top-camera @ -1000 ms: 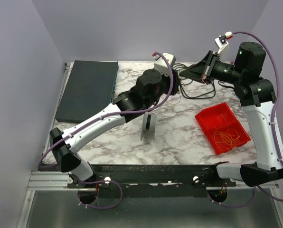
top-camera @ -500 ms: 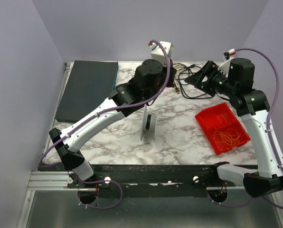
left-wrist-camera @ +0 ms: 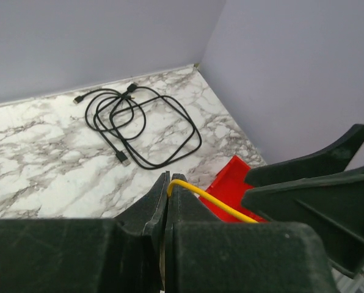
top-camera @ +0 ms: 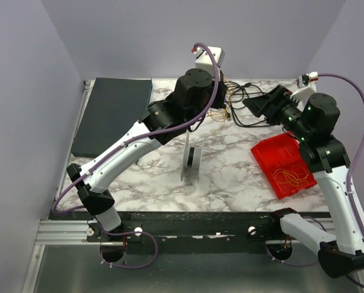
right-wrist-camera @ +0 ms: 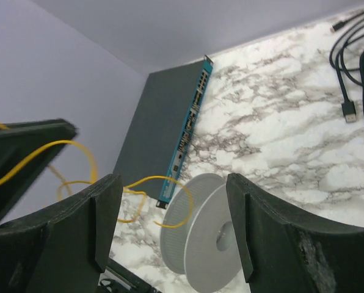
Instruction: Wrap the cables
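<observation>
My left gripper (left-wrist-camera: pixel 168 180) is shut on a thin yellow cable (left-wrist-camera: pixel 200 194) that arcs off to the right from its tips. From above, that gripper (top-camera: pixel 223 105) hangs over the back of the table with loose yellow strands (top-camera: pixel 221 124) dangling under it. Facing it, my right gripper (top-camera: pixel 259 105) is open, and in its wrist view the fingers (right-wrist-camera: pixel 102 207) stand wide apart. The cable's loops (right-wrist-camera: pixel 81 149) hang in front of them, untouched. More yellow cables (top-camera: pixel 292 177) lie coiled in the red tray (top-camera: pixel 273 151).
A grey spool (top-camera: pixel 191 163) stands on edge mid-table, also seen in the right wrist view as a spool (right-wrist-camera: pixel 206 235). A black cord (top-camera: pixel 250 116) with plugs lies at the back. A dark flat box (top-camera: pixel 112 113) fills the back left corner.
My right gripper has opened, let go of the yellow cable and drawn back to the right. My left gripper has shut on the cable and risen slightly.
</observation>
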Action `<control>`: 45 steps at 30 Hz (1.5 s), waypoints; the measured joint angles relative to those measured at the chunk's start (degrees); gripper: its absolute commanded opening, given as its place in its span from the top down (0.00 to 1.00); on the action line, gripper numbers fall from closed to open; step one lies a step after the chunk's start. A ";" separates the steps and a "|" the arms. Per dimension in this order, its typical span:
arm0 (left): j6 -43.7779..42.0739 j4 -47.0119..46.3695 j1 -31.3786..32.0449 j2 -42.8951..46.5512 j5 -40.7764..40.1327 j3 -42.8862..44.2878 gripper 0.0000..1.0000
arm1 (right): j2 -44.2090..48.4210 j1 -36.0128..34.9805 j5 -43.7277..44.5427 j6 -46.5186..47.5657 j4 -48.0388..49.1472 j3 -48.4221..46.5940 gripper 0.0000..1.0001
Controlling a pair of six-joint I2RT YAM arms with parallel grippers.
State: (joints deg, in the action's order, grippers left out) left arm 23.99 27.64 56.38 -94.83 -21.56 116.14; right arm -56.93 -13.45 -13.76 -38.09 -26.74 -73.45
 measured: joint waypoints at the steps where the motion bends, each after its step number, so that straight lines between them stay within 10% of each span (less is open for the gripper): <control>1: 0.11 0.48 0.00 -0.42 0.24 0.00 1.00 | 0.74 0.02 -0.11 -0.07 0.96 0.35 0.24; 21: 1.62 2.08 0.00 -1.42 2.16 0.44 1.00 | -1.31 -9.18 -1.22 -1.84 13.40 4.52 0.32; 29: 2.08 2.16 0.00 -1.60 2.95 0.31 1.00 | -5.18 -16.13 7.98 -1.29 13.79 4.50 0.62; 45: 2.89 1.29 0.00 4.70 3.23 -9.81 1.00 | -11.87 -16.20 30.05 -2.36 13.38 2.51 0.70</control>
State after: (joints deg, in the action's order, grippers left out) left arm 26.87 28.93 56.38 -90.13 -18.33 106.32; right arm -68.79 -29.65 16.29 -40.45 -13.37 -70.94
